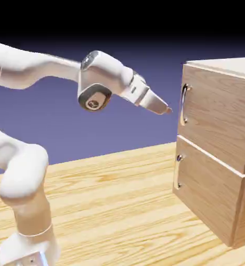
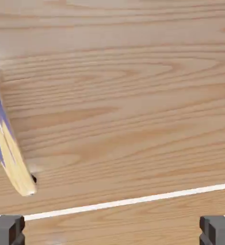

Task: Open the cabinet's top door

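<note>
on wood-grain table (image 1: 119, 208), blue-violet backdrop (image 1: 93, 124)

Legible text, labels, brands, nos., signs: none found in either view. Cabinet (image 1: 218, 150): plain wood grain, top door (image 1: 214, 115) and lower panel unmarked. Handle (image 1: 183, 104): bare silver, no stamp. Robot arm (image 1: 30, 67): white casing, no logo or lettering visible. Tabletop (image 1: 114, 208): wood grain only.
</note>
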`<state>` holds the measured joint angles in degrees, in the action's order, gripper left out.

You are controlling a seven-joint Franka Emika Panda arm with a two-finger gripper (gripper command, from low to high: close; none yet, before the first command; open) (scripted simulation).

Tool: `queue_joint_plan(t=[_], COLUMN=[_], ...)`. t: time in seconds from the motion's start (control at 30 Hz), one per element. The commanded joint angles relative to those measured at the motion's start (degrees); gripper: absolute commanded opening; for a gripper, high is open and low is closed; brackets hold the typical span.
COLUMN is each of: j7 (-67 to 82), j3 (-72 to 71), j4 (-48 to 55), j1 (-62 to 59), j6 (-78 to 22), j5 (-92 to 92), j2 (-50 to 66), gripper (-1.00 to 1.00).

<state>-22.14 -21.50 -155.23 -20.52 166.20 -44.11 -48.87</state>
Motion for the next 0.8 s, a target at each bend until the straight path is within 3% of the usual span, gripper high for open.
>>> queue_joint_plan(t=[0.0, 0.77], j7=[1.1, 27.6], j3=[-1.2, -29.2], j4=[0.3, 7.8], j1=[-1.2, -28.8], j6=[-0.4, -10.6], j5=[-2.5, -59.8], j2=[-0.9, -22.0], gripper=[0.0, 0.0])
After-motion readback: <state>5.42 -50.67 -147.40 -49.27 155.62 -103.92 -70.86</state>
